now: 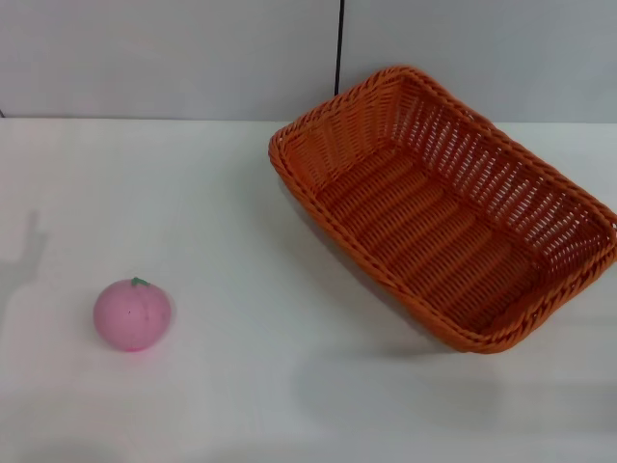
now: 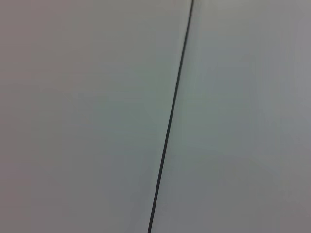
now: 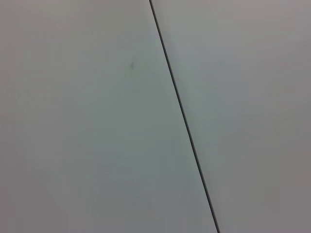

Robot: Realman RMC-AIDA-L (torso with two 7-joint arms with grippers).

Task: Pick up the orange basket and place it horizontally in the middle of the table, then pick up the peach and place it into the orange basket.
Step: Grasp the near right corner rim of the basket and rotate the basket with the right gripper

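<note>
the peach (image 1: 132,314) sits nearest, toward the front of the table (image 1: 222,386) on the robot's left side. it is a small round pink ball with a tiny green stem on top and a slightly darker pink patch low on its front, and it rests directly on the white surface with a faint shadow under it. it touches nothing.

well apart from it, across a wide bare stretch of tabletop, lies the orange basket (image 1: 445,207) on the robot's right side. it is large and rectangular, woven in orange wicker, with flared open-weave sides and a braided rim. it stands upright on its base, mouth up, and nothing is inside it. its long axis runs diagonally, one corner pointing toward the far middle of the table and the opposite corner reaching the right edge of the head view. it throws a soft shadow on the table along its near side.

the table is plain white and flat. behind it rises a pale grey wall (image 1: 164,58) with a thin dark vertical seam (image 1: 338,48); both wrist views show only this wall and seam.

neither gripper appears in any view, so i cannot tell how their fingers are set.
</note>
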